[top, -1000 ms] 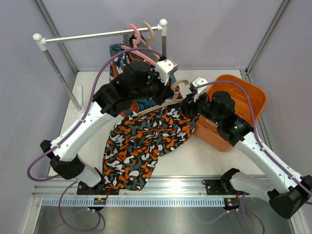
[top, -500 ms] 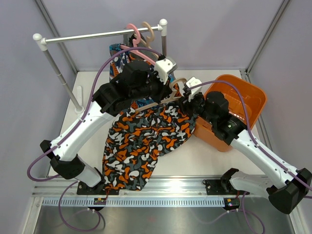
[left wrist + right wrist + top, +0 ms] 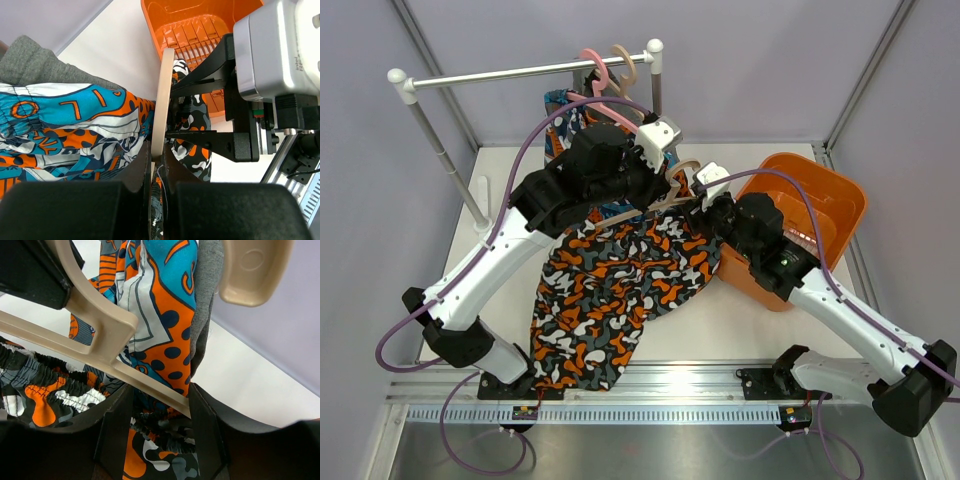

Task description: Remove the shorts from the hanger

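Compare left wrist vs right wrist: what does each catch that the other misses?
Left wrist only: the orange bin and the right end effector seen from outside. Right wrist only: the hook end of the beige hanger and the elastic waistband of the camouflage shorts. Both: the hanger, the blue-orange patterned shorts, the grey shorts and camouflage fabric.

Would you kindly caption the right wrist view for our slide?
Right gripper straddling the beige hanger bar, camouflage shorts bunched beneath.
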